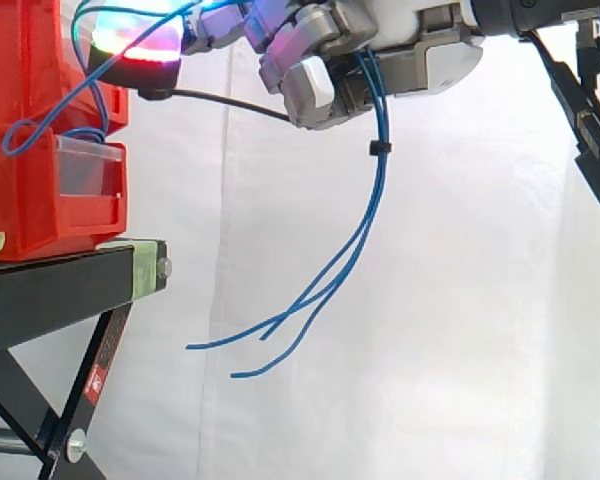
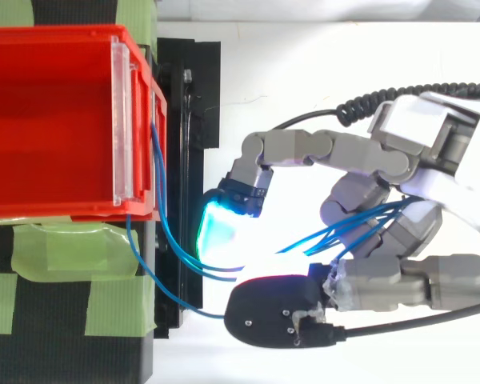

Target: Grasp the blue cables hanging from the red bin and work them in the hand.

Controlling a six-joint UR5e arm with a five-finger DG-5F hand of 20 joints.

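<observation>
Red bin (image 1: 40, 130) at 9 o'clock, on the black stand (image 1: 50, 285). The blue cables (image 1: 375, 200) leave its front lip and run to my robot hand (image 1: 410, 60), whose fingers curl round them (grasp made, I judge). Loose ends dangle toward 7 o'clock. Step in hand: working them. Next calls for small finger rolls, no tug on the bin. Open room at 6 o'clock; bin edge close at 9.
</observation>
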